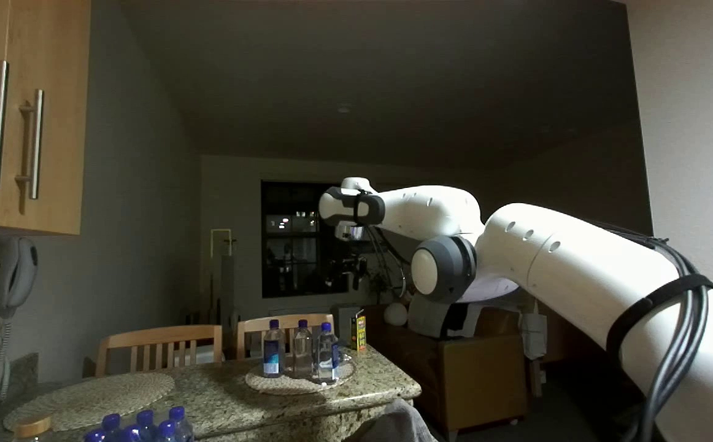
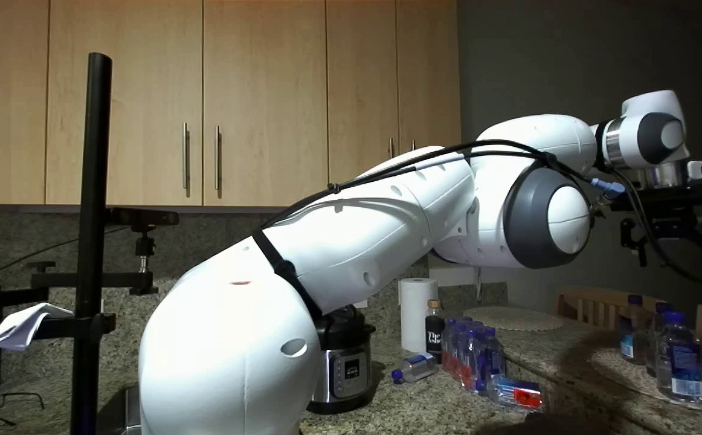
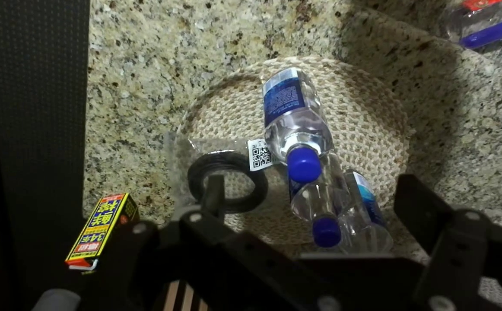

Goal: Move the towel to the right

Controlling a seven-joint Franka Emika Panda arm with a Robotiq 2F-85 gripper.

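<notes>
A grey cloth (image 1: pixel 396 423) shows partly at the bottom edge in an exterior view; I cannot tell if it is the towel. A folded white cloth (image 2: pixel 28 326) hangs over a black stand bar in an exterior view. My gripper (image 3: pixel 311 181) is open and empty, pointing down high above a round woven mat (image 3: pixel 363 99) on the granite counter. It also shows in both exterior views (image 1: pixel 343 279) (image 2: pixel 676 254). Neither cloth is in the wrist view. Three clear bottles with blue caps (image 3: pixel 285 97) stand on the mat below the gripper.
A coiled black cable (image 3: pixel 257 192) in a clear bag lies beside the bottles. A yellow drink box (image 3: pixel 100 224) stands near the counter edge. More bottles (image 2: pixel 472 356), a paper towel roll (image 2: pixel 417 314) and a cooker (image 2: pixel 345 368) stand on the other counter. Chairs (image 1: pixel 160 334) stand behind.
</notes>
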